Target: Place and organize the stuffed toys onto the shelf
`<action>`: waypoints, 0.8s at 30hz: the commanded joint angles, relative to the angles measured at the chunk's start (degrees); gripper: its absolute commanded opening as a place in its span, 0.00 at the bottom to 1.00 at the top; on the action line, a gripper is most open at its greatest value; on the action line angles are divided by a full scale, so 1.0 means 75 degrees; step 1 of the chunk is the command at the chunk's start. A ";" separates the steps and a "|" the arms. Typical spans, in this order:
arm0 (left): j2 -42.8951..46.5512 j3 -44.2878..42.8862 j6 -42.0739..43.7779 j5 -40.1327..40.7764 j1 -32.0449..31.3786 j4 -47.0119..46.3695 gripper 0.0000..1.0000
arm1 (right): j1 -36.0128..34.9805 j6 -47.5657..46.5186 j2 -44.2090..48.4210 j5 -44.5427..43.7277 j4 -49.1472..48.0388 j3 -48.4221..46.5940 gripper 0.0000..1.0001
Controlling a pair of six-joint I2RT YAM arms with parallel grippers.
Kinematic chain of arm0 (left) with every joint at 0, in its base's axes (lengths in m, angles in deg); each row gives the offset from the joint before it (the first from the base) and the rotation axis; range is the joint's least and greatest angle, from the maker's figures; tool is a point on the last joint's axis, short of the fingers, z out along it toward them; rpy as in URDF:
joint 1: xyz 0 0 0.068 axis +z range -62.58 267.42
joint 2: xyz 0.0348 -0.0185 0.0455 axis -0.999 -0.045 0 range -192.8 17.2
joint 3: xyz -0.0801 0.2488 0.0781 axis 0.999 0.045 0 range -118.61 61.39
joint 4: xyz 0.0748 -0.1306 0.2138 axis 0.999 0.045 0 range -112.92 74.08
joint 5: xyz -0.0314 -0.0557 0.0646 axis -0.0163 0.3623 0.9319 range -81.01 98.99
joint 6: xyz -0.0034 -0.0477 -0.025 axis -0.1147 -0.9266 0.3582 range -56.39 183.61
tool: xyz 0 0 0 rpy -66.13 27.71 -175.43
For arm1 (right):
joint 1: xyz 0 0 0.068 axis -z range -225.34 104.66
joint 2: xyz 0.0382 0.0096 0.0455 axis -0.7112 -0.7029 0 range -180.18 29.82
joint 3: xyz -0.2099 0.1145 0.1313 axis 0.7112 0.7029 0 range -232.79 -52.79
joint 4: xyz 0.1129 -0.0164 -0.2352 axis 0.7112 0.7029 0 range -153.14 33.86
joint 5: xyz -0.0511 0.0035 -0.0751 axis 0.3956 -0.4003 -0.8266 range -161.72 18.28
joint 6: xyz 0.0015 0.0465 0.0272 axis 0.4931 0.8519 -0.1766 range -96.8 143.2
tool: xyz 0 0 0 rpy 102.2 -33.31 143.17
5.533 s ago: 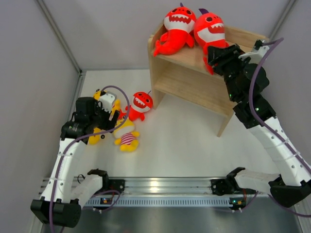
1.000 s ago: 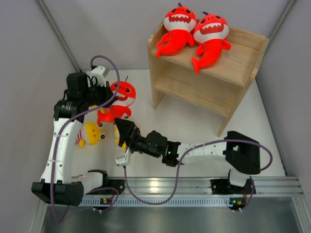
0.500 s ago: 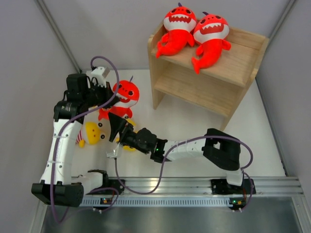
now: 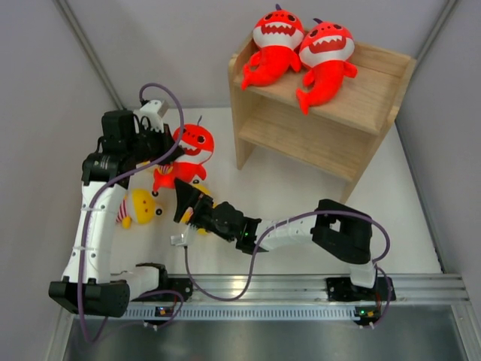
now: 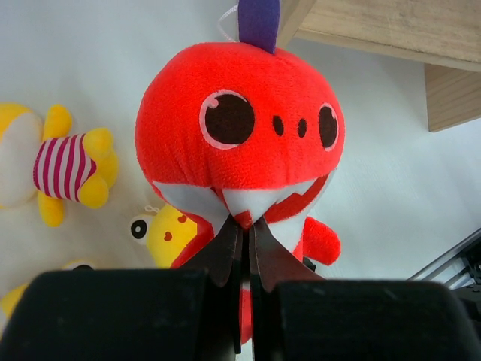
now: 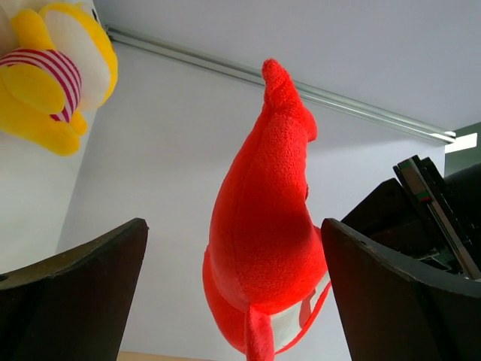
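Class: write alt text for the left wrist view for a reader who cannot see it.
The left hand pinches a red shark below its toothy mouth, facing the camera. Yellow striped-shirt toys lie on the table at left; the shelf shows top right.

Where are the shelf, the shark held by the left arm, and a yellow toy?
shelf [image 4: 379,75]: top view, top board with two red sharks.
shark [image 5: 240,128]: left wrist view, its face.
yellow toy [image 4: 141,206]: top view, its head.

The left arm stands up from its base toward 12 o'clock, wrist bent toward 3 o'clock, its left gripper [image 4: 167,148] pinched tight on a red shark [image 4: 194,143]. The right arm stretches low toward 9 o'clock, its right gripper [image 4: 186,201] spread wide.
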 commanded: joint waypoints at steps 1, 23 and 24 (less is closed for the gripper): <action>0.0071 -0.0157 -0.0057 -0.0222 -0.0013 -0.0103 0.00 | 0.0171 0.0081 0.0165 -0.0256 -0.0577 -0.0416 0.99; 0.0692 -0.0015 0.0516 0.0807 -0.0001 -0.0079 0.67 | 0.0113 0.2268 0.2527 -0.0422 0.1722 -0.0299 0.00; 0.0739 -0.0248 0.0633 0.1029 -0.0001 -0.0021 0.77 | 0.0113 0.3119 0.3204 0.0044 0.3586 -0.0427 0.00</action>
